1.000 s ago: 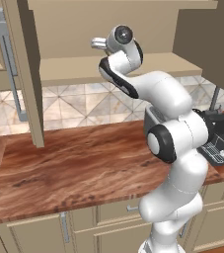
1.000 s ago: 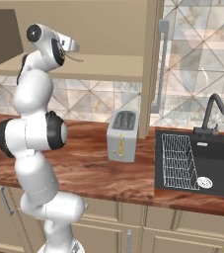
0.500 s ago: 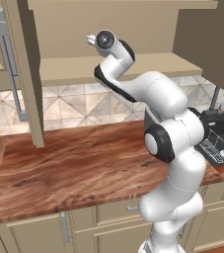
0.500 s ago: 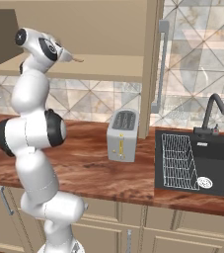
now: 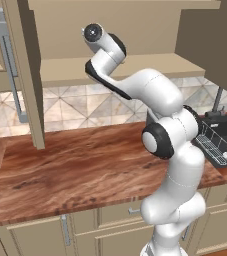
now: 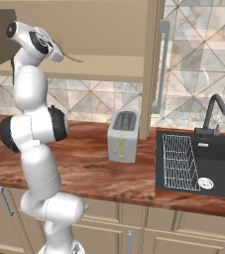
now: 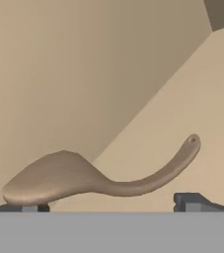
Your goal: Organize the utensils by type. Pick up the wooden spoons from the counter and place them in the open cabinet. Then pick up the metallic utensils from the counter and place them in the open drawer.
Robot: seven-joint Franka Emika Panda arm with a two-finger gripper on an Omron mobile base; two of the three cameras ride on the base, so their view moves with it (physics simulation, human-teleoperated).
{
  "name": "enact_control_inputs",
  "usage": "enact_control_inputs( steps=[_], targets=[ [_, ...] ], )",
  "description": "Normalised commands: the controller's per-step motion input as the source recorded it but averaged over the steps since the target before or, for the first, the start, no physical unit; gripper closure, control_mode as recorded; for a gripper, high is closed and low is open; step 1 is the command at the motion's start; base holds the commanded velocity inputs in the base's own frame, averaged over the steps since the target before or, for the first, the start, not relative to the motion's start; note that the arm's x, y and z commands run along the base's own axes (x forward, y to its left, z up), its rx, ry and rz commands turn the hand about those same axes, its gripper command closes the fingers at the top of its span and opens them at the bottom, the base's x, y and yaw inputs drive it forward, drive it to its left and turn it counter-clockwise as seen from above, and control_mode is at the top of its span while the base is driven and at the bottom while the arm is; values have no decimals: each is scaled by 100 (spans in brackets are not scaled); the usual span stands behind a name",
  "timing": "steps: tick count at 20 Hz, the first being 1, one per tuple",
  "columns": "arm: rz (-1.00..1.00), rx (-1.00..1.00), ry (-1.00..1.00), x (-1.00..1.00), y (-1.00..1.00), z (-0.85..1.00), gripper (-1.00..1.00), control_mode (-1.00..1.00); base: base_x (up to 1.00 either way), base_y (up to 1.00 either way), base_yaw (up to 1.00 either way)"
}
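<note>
Sink [image 5: 224, 131] cut off at 3 o'clock in left base view, toaster [image 5: 151, 118] mostly hidden behind arm. Cabinet door [image 6: 159, 59] clipped at 12 o'clock in right base view. Fingertips [image 7: 190, 200] barely showing at 6 o'clock in hand view; contact with wooden spoon [image 7: 84, 176] impossible to tell.

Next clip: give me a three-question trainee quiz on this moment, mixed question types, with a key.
1. True or false: the gripper is inside the open cabinet, at shelf level.
2. Multiple choice: what lies just ahead of the fingertips in the hand view? A) silver fork B) wooden spoon C) toaster
3. Fill in: on the counter, the toaster stands to the left of the ____.

Key: 1 true; 2 B; 3 sink, which holds a wire rack.
</note>
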Motion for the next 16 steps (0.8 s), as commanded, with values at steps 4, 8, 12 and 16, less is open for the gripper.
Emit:
enact_control_inputs(
  steps=[4,8,12,16],
  targets=[
    [0,0,1,20,-1,1,-100,-100,0,0,0],
    [0,0,3,7,-1,-3,-100,-100,0,0,0],
    [2,-4,8,-22,0,-27,-100,-100,0,0,0],
    [1,0,0,-22,0,-11,-100,-100,0,0,0]
  ],
)
